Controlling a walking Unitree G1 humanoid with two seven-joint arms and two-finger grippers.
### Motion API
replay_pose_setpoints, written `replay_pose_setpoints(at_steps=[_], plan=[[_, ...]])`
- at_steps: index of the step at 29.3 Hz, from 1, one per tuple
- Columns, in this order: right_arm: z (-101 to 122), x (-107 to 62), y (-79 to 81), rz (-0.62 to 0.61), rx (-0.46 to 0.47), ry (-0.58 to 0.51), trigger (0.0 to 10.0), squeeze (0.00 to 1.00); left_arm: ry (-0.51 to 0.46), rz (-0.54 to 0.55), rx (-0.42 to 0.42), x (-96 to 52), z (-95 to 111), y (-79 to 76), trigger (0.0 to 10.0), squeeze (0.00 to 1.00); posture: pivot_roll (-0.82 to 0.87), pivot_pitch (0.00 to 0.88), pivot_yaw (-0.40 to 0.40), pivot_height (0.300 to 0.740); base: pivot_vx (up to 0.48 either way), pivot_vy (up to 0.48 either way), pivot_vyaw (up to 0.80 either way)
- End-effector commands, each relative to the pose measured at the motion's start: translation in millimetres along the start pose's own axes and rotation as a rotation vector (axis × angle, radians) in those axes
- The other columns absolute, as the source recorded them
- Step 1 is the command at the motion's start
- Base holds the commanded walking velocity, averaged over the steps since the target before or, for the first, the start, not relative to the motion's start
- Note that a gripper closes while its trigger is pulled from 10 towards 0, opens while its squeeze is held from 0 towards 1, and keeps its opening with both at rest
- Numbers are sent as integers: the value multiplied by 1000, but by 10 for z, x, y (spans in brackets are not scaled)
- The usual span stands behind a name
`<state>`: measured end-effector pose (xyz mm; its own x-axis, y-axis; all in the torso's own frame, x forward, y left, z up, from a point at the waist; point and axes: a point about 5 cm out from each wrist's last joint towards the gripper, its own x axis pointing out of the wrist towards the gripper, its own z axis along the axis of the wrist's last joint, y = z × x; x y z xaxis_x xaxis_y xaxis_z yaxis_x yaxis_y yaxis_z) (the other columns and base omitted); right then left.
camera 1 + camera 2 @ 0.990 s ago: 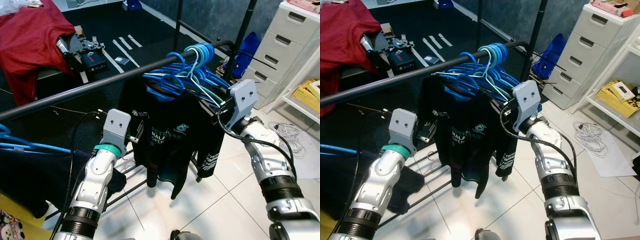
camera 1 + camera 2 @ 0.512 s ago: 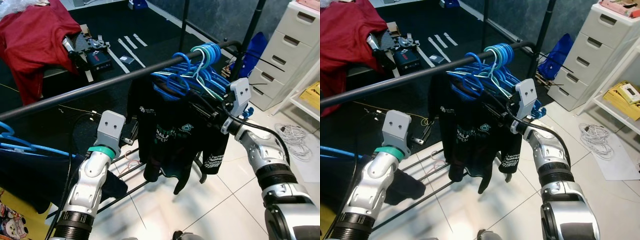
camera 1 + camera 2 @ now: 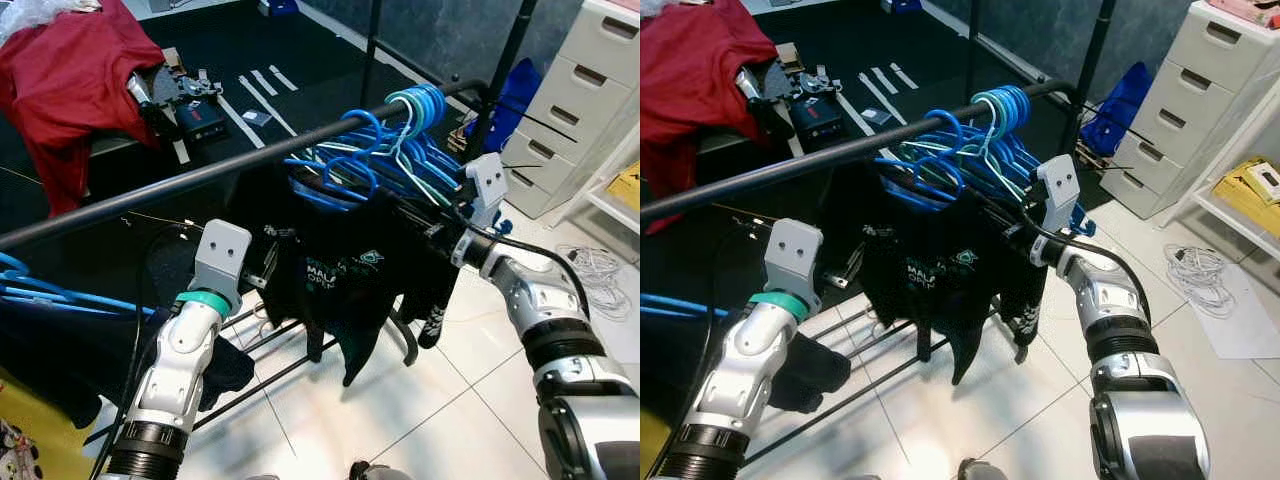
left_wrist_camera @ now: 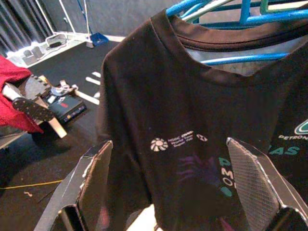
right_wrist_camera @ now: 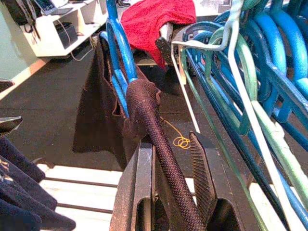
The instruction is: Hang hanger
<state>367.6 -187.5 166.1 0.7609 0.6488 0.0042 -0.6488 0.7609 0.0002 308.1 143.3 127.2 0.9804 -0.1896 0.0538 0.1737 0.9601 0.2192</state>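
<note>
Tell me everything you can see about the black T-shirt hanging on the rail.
The black T-shirt is short-sleeved soft fabric with small white and teal chest print. It hangs on a blue hanger from the black rail, beside a bunch of bare blue hangers. The right gripper pinches its shoulder edge; the left gripper is open, facing its front.

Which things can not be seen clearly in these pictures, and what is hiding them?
- Hook of the hanger carrying the black T-shirt: head views, lost among the blue hangers on the rail.
- Right gripper contact: right wrist view, the shirt cloth covers the hanger arm between its fingers.
- Small shirt print: left wrist view, too small to read.
- Left gripper: head views, hidden behind its wrist housing.
</note>
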Motion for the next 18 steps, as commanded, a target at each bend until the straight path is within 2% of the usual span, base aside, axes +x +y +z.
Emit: replay_pose_setpoints(at_steps=[1,3,7,9,10,11,14,15,17,18], plan=[[-38,-26,-16,7,-6,25,0,0,14,-7,-16,-3,-16,-14,10000,0,17,0,66,740,0,0,0],[-15,-26,-31,10,-7,19,0,0,16,-8,-19,-1,-16,-25,10000,0,10,0,63,740,0,0,0],[174,-8,-49,23,-50,-44,0,0,18,-11,-30,3,-21,-67,10000,0,-3,0,59,740,0,0,0],[410,27,28,67,-96,-129,0,0,19,-15,-37,6,-26,-99,10000,0,-13,0,55,740,0,0,0],[410,27,28,67,-96,-129,0,0,19,-15,-37,6,-26,-99,10000,0,-13,0,55,740,0,0,0],[504,35,80,93,-115,-163,0,0,19,-17,-40,6,-28,-113,10000,0,-21,0,53,740,0,0,0],[504,35,80,93,-115,-163,0,0,19,-17,-40,6,-28,-113,10000,0,-21,0,53,740,0,0,0],[600,36,148,120,-133,-197,0,0,20,-18,-43,5,-31,-126,10000,0,-27,0,51,740,0,0,0],[600,36,148,120,-133,-197,0,0,20,-18,-43,5,-31,-126,10000,0,-27,0,51,740,0,0,0],[703,16,248,150,-150,-232,0,0,23,-21,-47,-1,-40,-143,10000,0,-41,6,43,740,0,0,0]])
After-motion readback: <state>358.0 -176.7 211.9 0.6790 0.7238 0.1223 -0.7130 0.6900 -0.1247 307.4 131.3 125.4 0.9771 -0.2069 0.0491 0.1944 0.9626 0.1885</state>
